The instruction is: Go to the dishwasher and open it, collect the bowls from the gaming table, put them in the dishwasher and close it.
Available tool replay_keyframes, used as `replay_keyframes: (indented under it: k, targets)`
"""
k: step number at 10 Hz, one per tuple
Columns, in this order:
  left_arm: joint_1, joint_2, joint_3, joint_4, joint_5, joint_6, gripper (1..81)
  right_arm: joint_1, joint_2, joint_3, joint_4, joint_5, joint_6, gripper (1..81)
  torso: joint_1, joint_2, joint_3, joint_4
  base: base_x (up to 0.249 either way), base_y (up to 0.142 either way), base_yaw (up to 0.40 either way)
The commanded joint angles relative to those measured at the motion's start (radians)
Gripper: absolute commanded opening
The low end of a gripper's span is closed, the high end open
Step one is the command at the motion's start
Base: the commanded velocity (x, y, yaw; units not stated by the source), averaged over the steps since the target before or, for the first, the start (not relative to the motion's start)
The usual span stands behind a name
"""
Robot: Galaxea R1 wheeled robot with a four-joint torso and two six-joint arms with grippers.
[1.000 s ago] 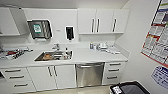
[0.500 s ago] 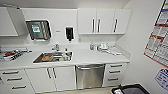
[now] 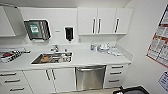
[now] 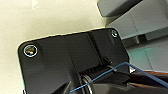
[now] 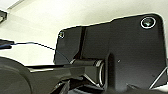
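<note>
I've rolled in closer and the dishwasher (image 3: pixel 90 77), door shut under the counter right of the sink (image 3: pixel 53 58), looms larger; can't tell either gripper's finger state.

The camera is drawing closer to the kitchenette: the dishwasher (image 3: pixel 90 77), its door shut, is growing larger and sitting nearer mid-frame, the sink (image 3: pixel 53 58) is sliding left, and the wall poster (image 3: pixel 158 47) is sliding out of view at the right edge.
</note>
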Motion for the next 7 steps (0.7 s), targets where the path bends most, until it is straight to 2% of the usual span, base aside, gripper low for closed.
replay_keyframes:
  k: [1, 7]
  targets:
    - [-0.047, -0.023, 0.018, 0.006, 0.040, 0.000, 81.1, 0.053, -0.017, 0.020, -0.002, -0.048, -0.002, 81.1, 0.000, 0.000, 0.000, 0.000, 0.091, 0.000, 0.000]
    - [-0.047, -0.027, 0.020, 0.011, 0.040, 0.000, 81.1, 0.052, -0.004, 0.020, -0.003, -0.051, -0.002, 81.1, 0.000, 0.000, 0.000, 0.000, 0.091, 0.000, 0.000]
